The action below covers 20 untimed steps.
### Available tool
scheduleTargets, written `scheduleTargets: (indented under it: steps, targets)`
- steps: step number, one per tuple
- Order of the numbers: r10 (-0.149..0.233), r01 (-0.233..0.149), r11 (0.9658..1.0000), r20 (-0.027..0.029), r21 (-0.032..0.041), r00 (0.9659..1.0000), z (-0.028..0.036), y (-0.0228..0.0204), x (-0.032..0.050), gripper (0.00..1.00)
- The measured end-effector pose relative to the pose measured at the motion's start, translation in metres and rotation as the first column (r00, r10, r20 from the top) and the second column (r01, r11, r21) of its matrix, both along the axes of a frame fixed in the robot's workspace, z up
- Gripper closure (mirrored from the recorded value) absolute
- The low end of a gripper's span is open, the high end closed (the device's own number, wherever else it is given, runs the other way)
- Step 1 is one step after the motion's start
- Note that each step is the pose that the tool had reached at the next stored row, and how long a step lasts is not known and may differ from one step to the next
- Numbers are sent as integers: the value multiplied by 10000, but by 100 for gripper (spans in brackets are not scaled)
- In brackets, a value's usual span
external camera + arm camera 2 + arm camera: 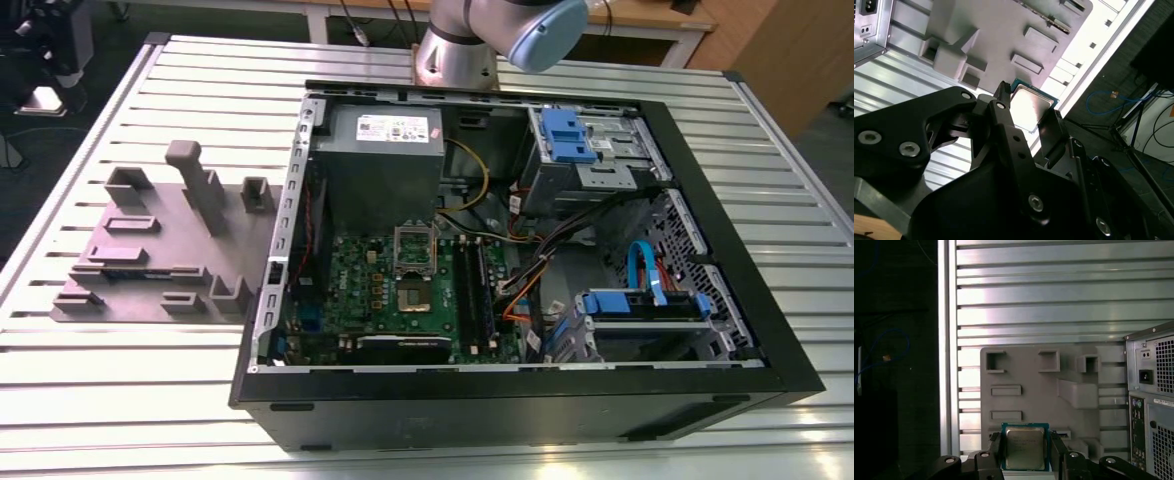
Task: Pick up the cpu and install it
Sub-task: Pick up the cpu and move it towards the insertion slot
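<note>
The tool (1025, 452) is clamped on the cpu (1025, 449), with one black finger (995, 446) against one edge of the chip and the other finger against the opposite edge. Its silver-grey top faces the camera in the first wrist view. In the second wrist view the cpu (1031, 106) sits between the same fingertips of the tool (1029, 119), its metal top catching the light. Behind the chip in both wrist views lies the grey holder tray (1029, 395), a moulded plate with raised blocks and shallow slots, resting on the slatted metal bench (1054, 290). The chip hangs over the tray's edge, near the side rail of the bench. In the exterior view the tray (134, 250) lies on the bench (134, 380) at the exterior view's left, just beside the open computer case (534, 410). The case lies on its side with the motherboard (400, 290) facing up. The arm (467, 40) stands at the far side of the case. The case's rear panel (1154, 390) shows beside the tray in the first wrist view.
</note>
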<state>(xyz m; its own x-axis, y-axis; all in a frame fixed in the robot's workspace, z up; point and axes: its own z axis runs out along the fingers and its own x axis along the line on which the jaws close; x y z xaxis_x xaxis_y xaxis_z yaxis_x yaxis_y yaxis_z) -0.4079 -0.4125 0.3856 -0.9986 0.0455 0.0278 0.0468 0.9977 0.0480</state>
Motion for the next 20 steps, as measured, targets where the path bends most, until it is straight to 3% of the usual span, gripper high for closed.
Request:
scheduleTargets:
  steps: [20]
  targets:
    - [-1, 1, 10000, 2, 1, 10000, -1, 0, 56, 53]
